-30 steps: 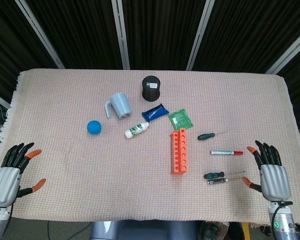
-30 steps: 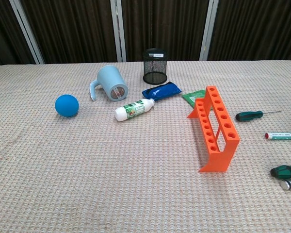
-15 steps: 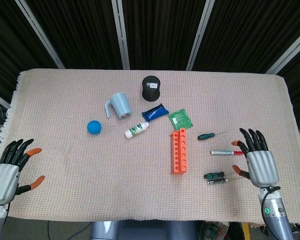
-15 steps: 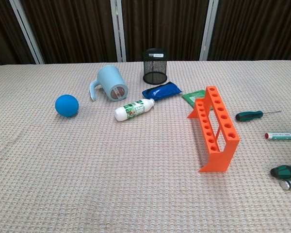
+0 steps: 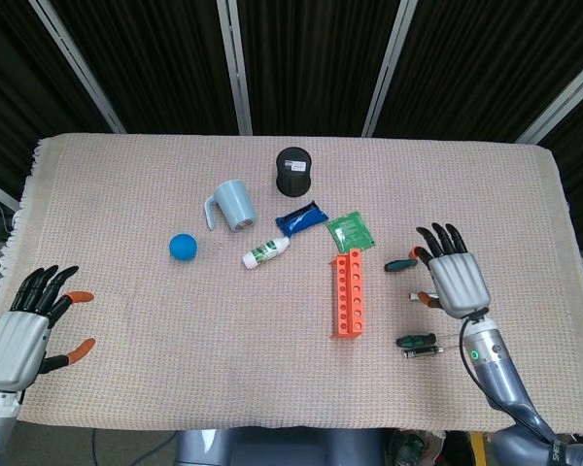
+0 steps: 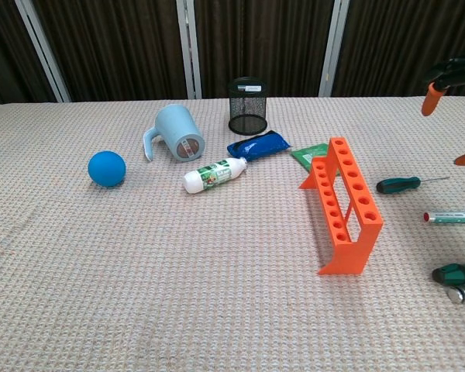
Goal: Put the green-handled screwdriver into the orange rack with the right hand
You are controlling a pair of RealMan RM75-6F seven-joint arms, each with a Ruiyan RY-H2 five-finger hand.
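Green-handled screwdriver (image 5: 401,263) lies flat on the table cloth (image 5: 126,320), just right of the orange rack (image 5: 349,292), not yet picked up.

The right hand (image 5: 454,279) hovers beside and above it, fingers spread and holding nothing, judged to be lining up for a grasp on the handle. The rack stands upright with its holes facing up, ready to take the shaft. A second green-handled driver (image 5: 415,340) lies nearer. The left hand (image 5: 24,330) hovers spread and empty at the near left.
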